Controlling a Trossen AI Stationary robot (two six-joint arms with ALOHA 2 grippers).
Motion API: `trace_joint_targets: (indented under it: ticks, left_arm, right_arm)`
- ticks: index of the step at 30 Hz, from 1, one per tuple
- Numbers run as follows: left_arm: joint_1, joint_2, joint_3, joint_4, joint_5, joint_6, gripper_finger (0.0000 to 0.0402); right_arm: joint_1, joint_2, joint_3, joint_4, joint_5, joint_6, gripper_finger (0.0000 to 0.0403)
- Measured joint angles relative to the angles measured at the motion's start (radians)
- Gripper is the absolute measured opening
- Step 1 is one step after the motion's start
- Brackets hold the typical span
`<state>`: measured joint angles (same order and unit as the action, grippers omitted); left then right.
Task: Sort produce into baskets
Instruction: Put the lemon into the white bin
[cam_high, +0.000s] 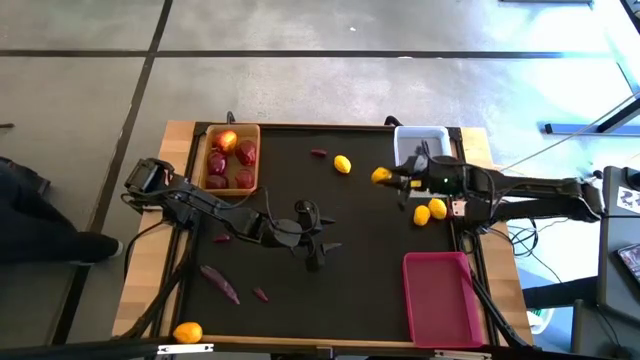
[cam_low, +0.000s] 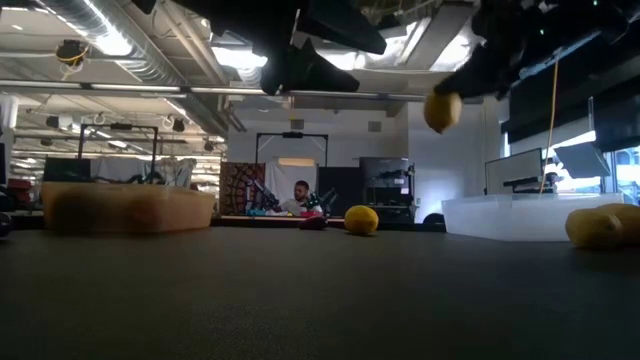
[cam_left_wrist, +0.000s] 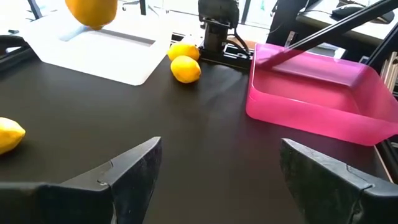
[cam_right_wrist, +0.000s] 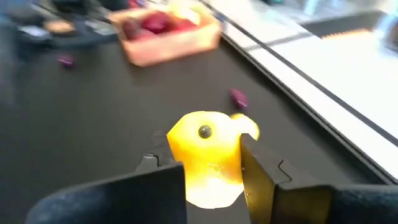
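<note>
My right gripper (cam_high: 388, 177) is shut on a yellow fruit (cam_right_wrist: 205, 155) in the air, left of the white bin (cam_high: 420, 140). My left gripper (cam_high: 318, 245) is open and empty over the middle of the mat; its fingers also show in the left wrist view (cam_left_wrist: 217, 180). The tan wooden basket (cam_high: 232, 158) at the far left holds several dark red fruits and one yellow-orange one. The pink bin (cam_high: 440, 298) stands at the near right. One yellow fruit (cam_high: 343, 164) lies on the mat, and two more (cam_high: 430, 210) lie by the right arm. My right gripper pinches the yellow fruit by its two opposite sides (cam_right_wrist: 233, 163) between the two fingers. The fingers come from the table's right side, slanting a little downward. The fruit is lifted clear of the mat, as the low view (cam_low: 442, 110) shows.
Thin purple pieces lie on the mat at the far middle (cam_high: 319, 153), at the near left (cam_high: 220, 283) (cam_high: 260, 294) and beside the left arm (cam_high: 222, 237). An orange fruit (cam_high: 187, 332) lies at the table's near left edge. A person sits in the room behind.
</note>
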<state>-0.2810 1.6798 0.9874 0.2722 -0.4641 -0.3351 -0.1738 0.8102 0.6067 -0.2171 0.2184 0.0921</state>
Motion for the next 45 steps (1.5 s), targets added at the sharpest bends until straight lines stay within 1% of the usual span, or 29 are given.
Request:
trace_joint_targets:
  ticks: [5,14,18,22,28,33,36,38,42,45]
  left_arm:
    - [0.0,0.0,0.0,0.0,0.0,0.0,0.0317]
    - [0.0,0.0,0.0,0.0,-0.001,-0.002,0.0317]
    - [0.0,0.0,0.0,0.0,-0.001,0.0,0.0317]
    - [0.0,0.0,0.0,0.0,-0.001,0.004,0.0317]
    - [0.0,0.0,0.0,-0.001,-0.001,0.003,0.0317]
    - [0.0,0.0,0.0,-0.001,-0.002,0.004,0.0317]
    - [0.0,0.0,-0.001,0.0,-0.002,0.004,0.0317]
    - [0.0,0.0,-0.001,0.0,-0.002,0.004,0.0317]
    - [0.0,0.0,-0.001,0.001,-0.002,0.004,0.0317]
    - [0.004,0.0,-0.001,0.001,-0.003,0.004,0.0317]
  right_arm:
    - [-0.117,-0.022,0.0,-0.111,0.037,-0.009,0.0067]
    - [-0.335,0.003,0.0,-0.235,0.035,-0.026,0.0067]
    - [-0.416,0.039,0.0,-0.292,0.031,-0.027,0.0067]
    - [-0.473,0.09,0.0,-0.312,0.018,-0.027,0.0067]
    - [-0.516,0.181,0.0,-0.344,-0.087,-0.001,0.0067]
    - [-0.515,0.257,0.0,-0.39,-0.151,0.007,0.0067]
    - [-0.516,0.303,0.0,-0.411,-0.155,0.006,0.0067]
    - [-0.515,0.329,0.0,-0.411,-0.138,0.005,0.0067]
    - [-0.514,0.352,0.001,-0.398,-0.126,0.005,0.0068]
    - [-0.514,0.353,0.001,-0.394,-0.126,0.005,0.0085]
